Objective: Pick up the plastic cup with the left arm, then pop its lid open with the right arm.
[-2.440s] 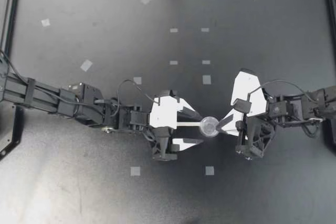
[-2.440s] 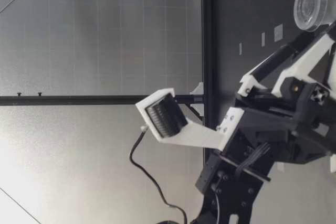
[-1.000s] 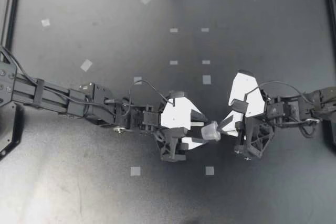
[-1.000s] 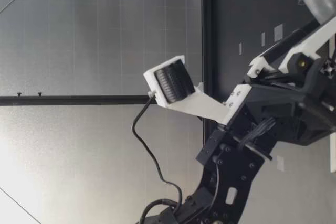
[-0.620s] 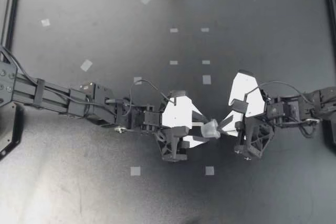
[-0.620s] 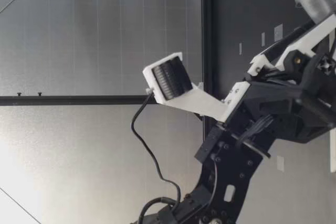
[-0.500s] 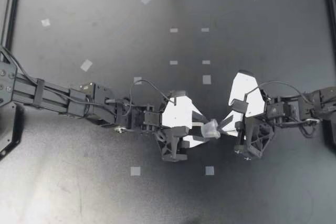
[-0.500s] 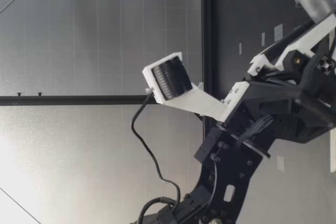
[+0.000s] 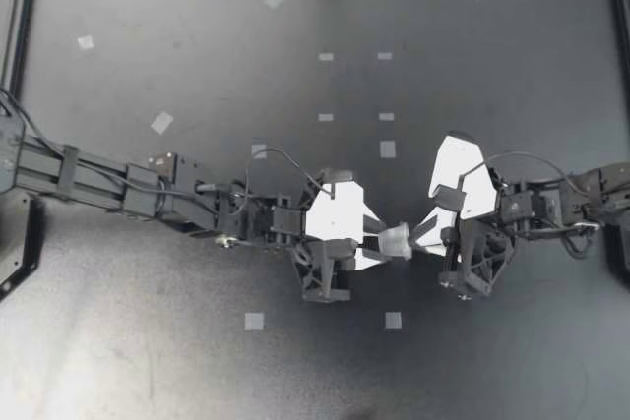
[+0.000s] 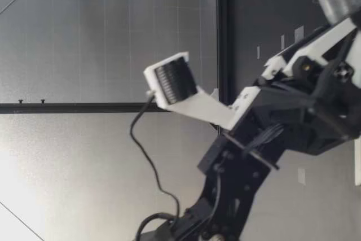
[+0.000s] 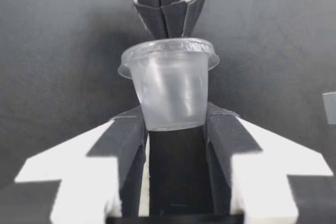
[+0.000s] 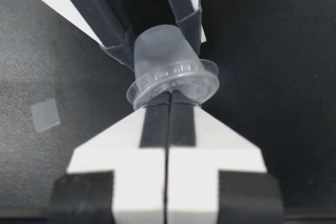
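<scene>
Robotics lab bench.
We see a black surface (image 9: 197,361) with tape squares (image 9: 161,123), a metal frame (image 9: 22,36) and a grey panelled wall (image 10: 84,38).

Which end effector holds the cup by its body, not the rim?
The left end effector: its fingers stand apart, one against each side of the clear plastic cup. The right end effector's fingers are pressed together, pinching only its rim.

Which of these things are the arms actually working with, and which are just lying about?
In use: small clear cup, gripped by the left fingers; its lid, pinched by the right fingers.
Lying about: pale tape squares on the black table.
</scene>
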Action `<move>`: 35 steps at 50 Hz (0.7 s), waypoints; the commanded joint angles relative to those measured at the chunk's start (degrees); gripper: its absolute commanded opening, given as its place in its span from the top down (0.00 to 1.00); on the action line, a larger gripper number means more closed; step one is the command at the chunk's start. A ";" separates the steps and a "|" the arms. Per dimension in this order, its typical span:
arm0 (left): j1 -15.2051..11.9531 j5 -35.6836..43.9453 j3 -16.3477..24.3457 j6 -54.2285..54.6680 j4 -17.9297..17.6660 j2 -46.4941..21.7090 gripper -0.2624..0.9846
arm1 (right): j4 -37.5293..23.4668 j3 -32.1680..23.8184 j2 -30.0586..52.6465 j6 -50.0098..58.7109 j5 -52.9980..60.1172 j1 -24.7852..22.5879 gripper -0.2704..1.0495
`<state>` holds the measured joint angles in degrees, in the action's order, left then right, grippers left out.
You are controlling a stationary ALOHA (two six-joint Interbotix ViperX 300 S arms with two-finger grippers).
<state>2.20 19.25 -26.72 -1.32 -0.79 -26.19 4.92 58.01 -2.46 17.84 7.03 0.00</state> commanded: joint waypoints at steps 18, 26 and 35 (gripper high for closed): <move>0.09 6.59 -9.40 -3.87 0.26 15.64 0.65 | 0.18 6.94 -17.67 14.33 3.96 0.35 0.79; 0.09 24.61 -17.31 -5.89 -0.18 17.75 0.65 | 0.18 14.15 -26.02 29.00 22.50 0.44 0.68; 0.09 52.47 -23.20 -7.82 -4.48 14.33 0.65 | 0.18 17.14 -26.37 43.07 37.79 0.35 0.32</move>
<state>2.29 62.93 -49.39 -8.79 -3.43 -11.51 5.10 76.03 -29.53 58.97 40.78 0.18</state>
